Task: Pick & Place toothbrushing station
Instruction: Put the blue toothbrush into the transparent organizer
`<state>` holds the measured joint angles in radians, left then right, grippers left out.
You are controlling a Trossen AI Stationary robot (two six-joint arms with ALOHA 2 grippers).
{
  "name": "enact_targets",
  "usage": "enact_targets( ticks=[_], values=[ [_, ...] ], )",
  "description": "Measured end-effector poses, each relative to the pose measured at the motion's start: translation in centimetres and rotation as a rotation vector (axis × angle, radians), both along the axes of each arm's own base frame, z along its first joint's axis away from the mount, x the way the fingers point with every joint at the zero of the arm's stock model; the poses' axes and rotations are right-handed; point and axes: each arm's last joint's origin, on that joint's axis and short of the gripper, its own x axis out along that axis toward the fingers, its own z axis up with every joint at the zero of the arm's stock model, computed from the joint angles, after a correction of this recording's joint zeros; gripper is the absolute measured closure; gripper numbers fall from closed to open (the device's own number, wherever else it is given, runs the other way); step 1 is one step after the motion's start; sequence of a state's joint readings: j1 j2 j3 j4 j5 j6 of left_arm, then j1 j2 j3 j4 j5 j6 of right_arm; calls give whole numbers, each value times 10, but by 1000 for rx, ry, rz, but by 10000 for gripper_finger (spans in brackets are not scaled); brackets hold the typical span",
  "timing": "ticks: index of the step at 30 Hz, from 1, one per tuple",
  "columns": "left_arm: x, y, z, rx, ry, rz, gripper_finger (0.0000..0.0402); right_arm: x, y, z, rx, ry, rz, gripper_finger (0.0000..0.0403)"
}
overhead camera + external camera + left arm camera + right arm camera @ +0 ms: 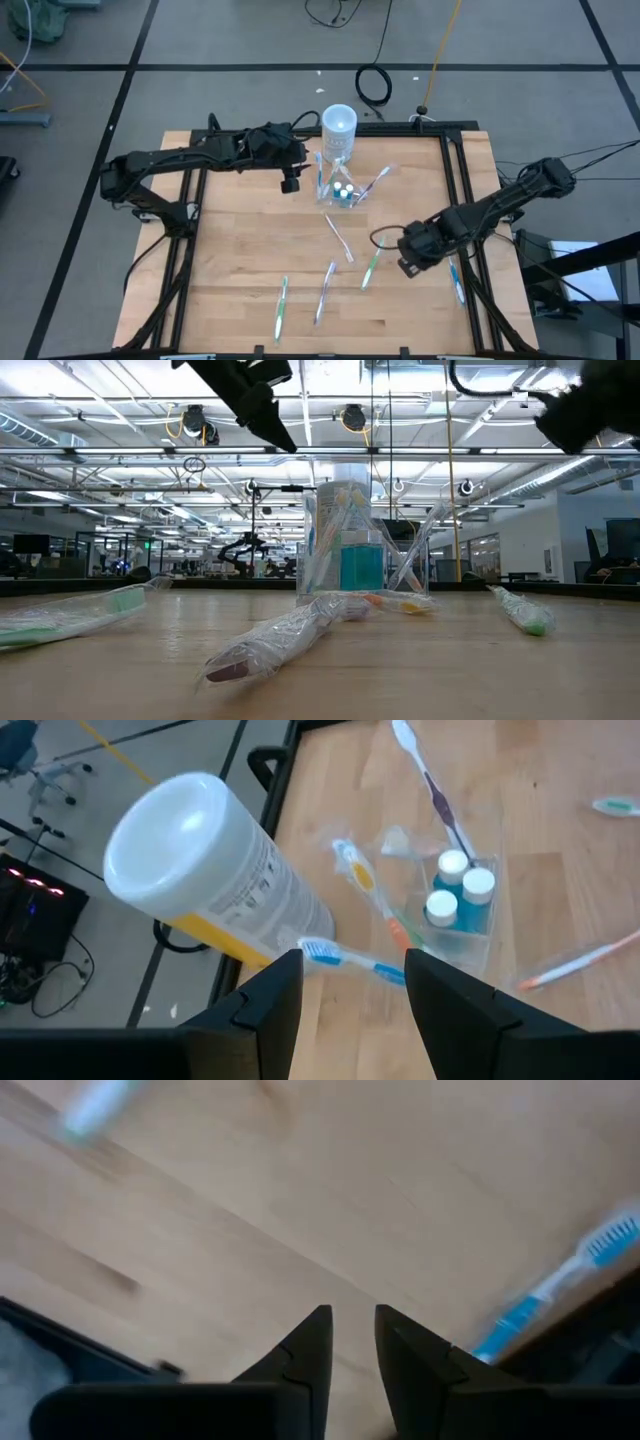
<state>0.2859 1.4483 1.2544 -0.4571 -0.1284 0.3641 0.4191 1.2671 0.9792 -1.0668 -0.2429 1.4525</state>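
The clear container [340,190] stands upright on the wooden table's far middle. It holds three blue white-capped tubes [458,890] and several toothbrushes that lean out over its rim. More wrapped toothbrushes [325,290] lie flat on the table nearer the front. My left gripper [352,982] hangs open above the table just left of the container, and a blue toothbrush [350,960] shows beyond its fingers. My right gripper [352,1318] is raised over bare wood at the right, its fingers a narrow gap apart with nothing between them; a blue toothbrush [560,1290] lies beside it.
A tall white cylinder [339,125] stands right behind the container at the far edge. A black frame [455,180] runs round the tabletop. Loose toothbrushes lie at the near left [281,305], the middle [340,238] and the right edge [457,280].
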Motion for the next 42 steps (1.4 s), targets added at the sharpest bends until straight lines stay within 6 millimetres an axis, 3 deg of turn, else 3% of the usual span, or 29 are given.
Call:
enact_targets(
  ticks=[4,15,32,42],
  values=[
    [-2,-1,-11,-11,37,0,218,-11,1,-17,54,100,36,331],
    [-3,-1,-18,-21,54,5,218,-38,-4,-52,-41,331,-161,357],
    [-3,-1,-18,-18,55,3,218,-67,-18,-106,-69,406,-209,266],
    [-3,-1,-18,-16,56,2,218,-71,-19,-110,-52,444,-260,282]
  ],
)
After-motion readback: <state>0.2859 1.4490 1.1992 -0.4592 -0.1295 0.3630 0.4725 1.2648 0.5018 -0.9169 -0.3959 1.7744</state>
